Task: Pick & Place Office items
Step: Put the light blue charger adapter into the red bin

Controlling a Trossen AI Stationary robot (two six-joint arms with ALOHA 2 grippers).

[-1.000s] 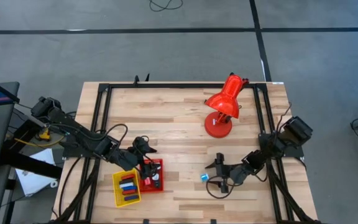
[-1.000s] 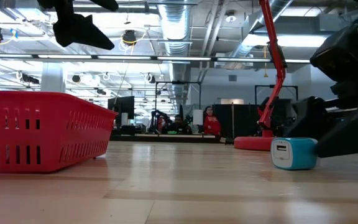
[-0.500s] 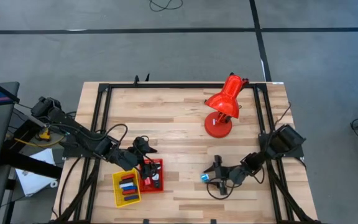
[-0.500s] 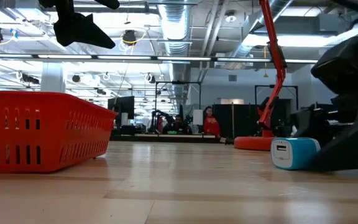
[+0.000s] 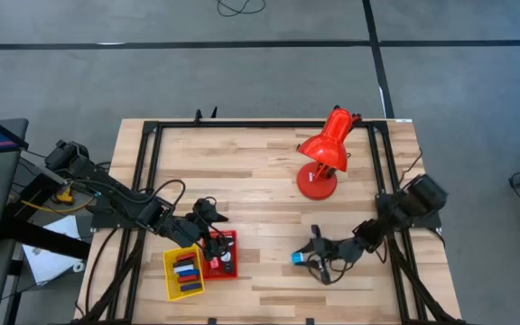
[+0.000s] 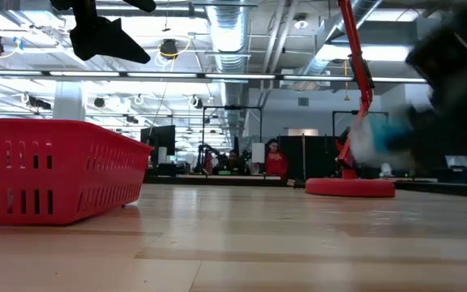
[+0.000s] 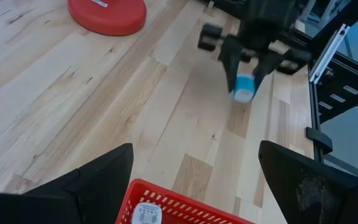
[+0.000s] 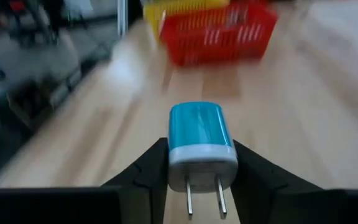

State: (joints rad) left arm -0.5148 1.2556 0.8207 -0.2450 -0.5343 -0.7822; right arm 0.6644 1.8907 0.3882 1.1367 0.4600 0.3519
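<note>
My right gripper (image 5: 305, 259) is shut on a small blue and white charger plug (image 8: 201, 140) near the table's front right. The plug also shows in the high view (image 5: 297, 258), in the left wrist view (image 7: 244, 88) and, blurred, in the low view (image 6: 377, 138). My left gripper (image 7: 194, 180) is open and empty above the red tray (image 5: 233, 236). The red tray holds a few small pieces. The yellow tray (image 5: 170, 282) beside it holds several blue, red and black pieces. My right gripper pinches the charger plug between its two fingers, on the two sides of its white pronged end (image 8: 178, 163). The fingers come from the table's right, slanting down. The plug is lifted clear of the table, blue end away from the gripper, prongs toward the wrist.
The large red desk lamp (image 5: 324, 152) stands on its round base at the far right of the table. Bare wood (image 5: 260, 208) lies between the trays and the right gripper. Black frame rails (image 5: 148, 171) run along the table's sides.
My right gripper has shut on the charger plug and lifted it off the table. The plug stood on the wood before and now hangs clear above it.
</note>
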